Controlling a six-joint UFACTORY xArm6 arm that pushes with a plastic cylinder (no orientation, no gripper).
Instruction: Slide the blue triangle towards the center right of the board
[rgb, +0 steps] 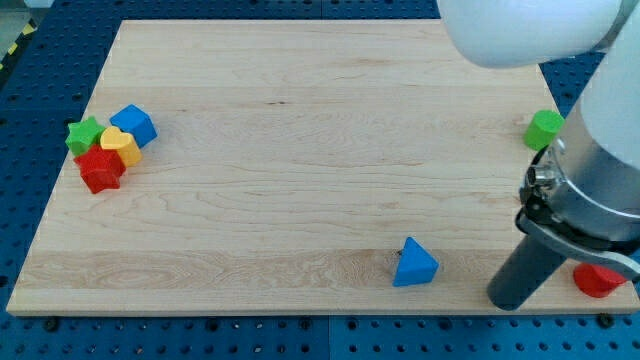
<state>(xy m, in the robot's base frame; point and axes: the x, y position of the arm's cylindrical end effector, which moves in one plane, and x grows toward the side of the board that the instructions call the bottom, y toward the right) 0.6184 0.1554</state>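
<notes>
Tool, a bare rod with nothing to clench, tip (510, 300) down near counter's (300, 150) bottom right edge, red block (598, 280) just right, blue triangle (414, 264) apart to its left; farther, green block (544, 129) at right edge, 4 blocks clustered at left edge.

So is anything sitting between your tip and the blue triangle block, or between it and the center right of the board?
Nothing visible: bare wood separates my tip from the blue triangle block. The green block sits higher on the right edge, off the path.
</notes>
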